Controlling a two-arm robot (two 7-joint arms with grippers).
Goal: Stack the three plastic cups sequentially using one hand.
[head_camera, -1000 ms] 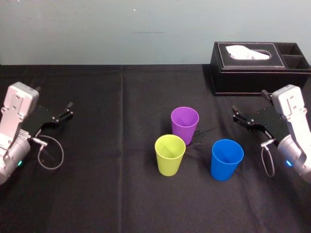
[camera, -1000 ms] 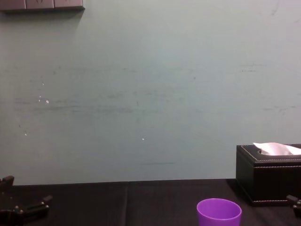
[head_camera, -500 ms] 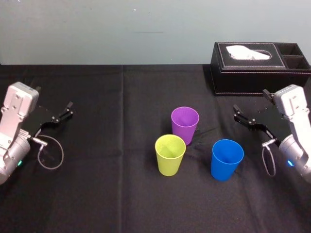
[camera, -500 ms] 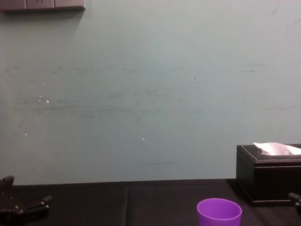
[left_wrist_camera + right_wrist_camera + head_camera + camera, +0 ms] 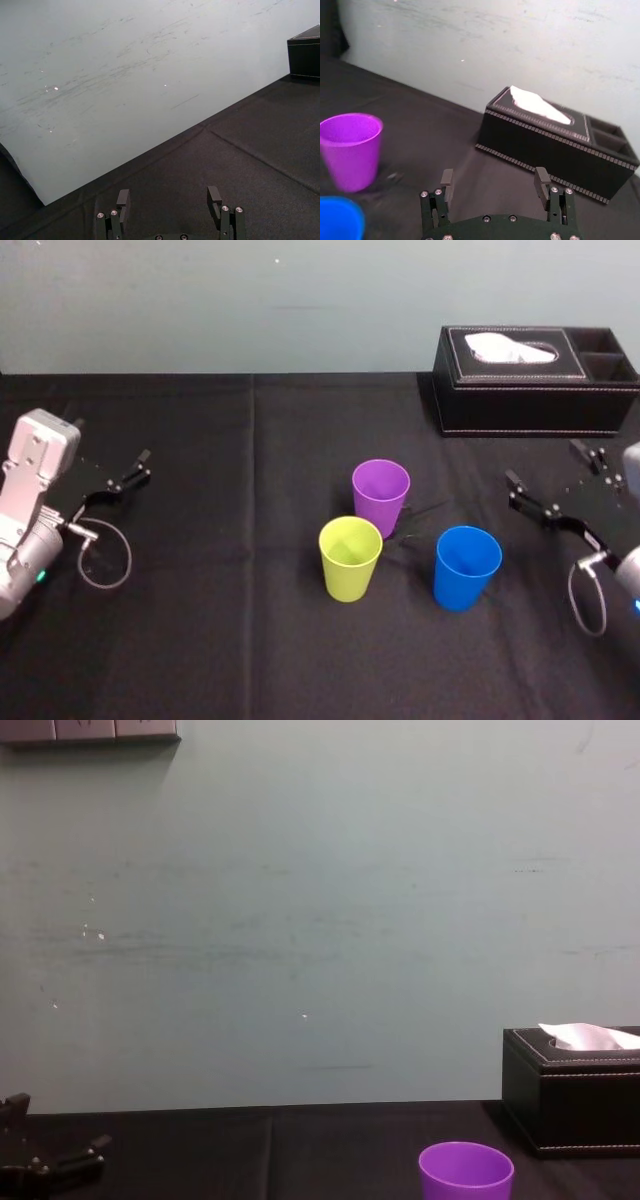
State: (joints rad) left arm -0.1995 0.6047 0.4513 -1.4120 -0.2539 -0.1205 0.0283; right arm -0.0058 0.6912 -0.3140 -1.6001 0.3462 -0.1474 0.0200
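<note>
While unstacked on black cloth, three smooth tapered cups; left gripper, right gripper wide, empty.

So there's a black stitched-leather rectangular tissue box at the far right of the black cloth-covered table. A white tissue pokes out the top, with open compartments at its right end. Plain pale greenish wall behind.

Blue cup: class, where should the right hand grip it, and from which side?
Probably grip the blue cup across its upper wall, just under the rim, coming from its right. It stands upright, widest at the top, and the open right hand is on that side.
</note>
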